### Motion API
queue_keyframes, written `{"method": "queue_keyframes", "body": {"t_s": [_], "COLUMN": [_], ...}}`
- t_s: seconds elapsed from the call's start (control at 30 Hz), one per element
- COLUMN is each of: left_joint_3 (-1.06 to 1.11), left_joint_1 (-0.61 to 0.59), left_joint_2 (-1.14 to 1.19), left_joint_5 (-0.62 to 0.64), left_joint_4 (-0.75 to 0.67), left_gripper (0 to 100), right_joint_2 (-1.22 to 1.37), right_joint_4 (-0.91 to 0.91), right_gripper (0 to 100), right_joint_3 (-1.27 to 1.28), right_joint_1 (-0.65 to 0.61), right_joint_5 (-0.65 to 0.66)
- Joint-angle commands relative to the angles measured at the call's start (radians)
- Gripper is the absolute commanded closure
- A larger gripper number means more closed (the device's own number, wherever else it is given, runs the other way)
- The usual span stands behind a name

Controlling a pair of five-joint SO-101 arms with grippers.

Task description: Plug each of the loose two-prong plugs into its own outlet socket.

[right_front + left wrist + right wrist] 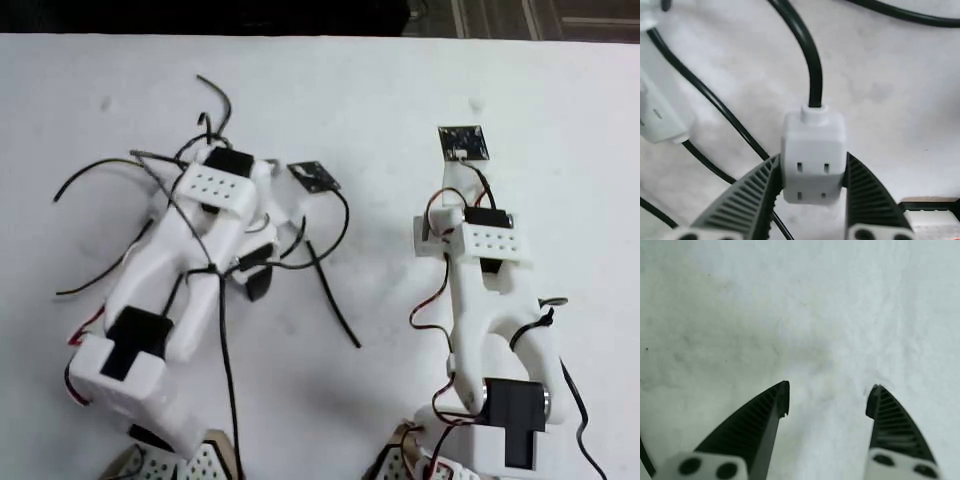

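In the left half of the tabletop, among tangled black cords, the left gripper is clamped on a white socket block, one ribbed finger pressed to each side. A second white socket piece lies apart from it, beside a thin cord. In the right half, the right gripper hangs spread wide over bare surface, holding nothing.

The likely trouble is that the fingers seem to catch just the block's near end, so its stiff black cord may lever it askew or out of the hold. Nor can a plug enter while the wrist stands before the slots.

The block's long axis runs straight out from the left wrist. Its slotted face looks back at that wrist, and the cord leaves the far end.
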Motion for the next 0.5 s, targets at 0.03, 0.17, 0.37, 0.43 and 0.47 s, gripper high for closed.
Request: {"method": "queue_keyframes", "body": {"t_s": [0.03, 0.17, 0.37, 0.43, 0.47], "left_joint_3": [-0.031, -0.032, -0.041, -0.041, -0.041], "left_joint_1": [-0.004, 0.010, 0.012, 0.018, 0.018], "left_joint_2": [-0.081, -0.028, 0.012, 0.012, 0.012], "left_joint_5": [0.011, 0.012, 0.052, 0.054, 0.048], "left_joint_4": [0.009, 0.006, 0.006, -0.017, -0.028], "left_gripper": [83, 83, 83, 83, 83], "right_joint_2": [-0.007, -0.007, -0.007, -0.007, -0.007], "right_joint_4": [0.008, 0.008, 0.008, 0.008, 0.008], "right_gripper": [75.1, 75.1, 75.1, 75.1, 75.1], "right_joint_3": [-0.034, -0.034, -0.034, -0.034, -0.034], "right_joint_1": [-0.002, -0.002, -0.002, -0.002, -0.002], "right_joint_5": [-0.005, -0.005, -0.005, -0.005, -0.005]}}
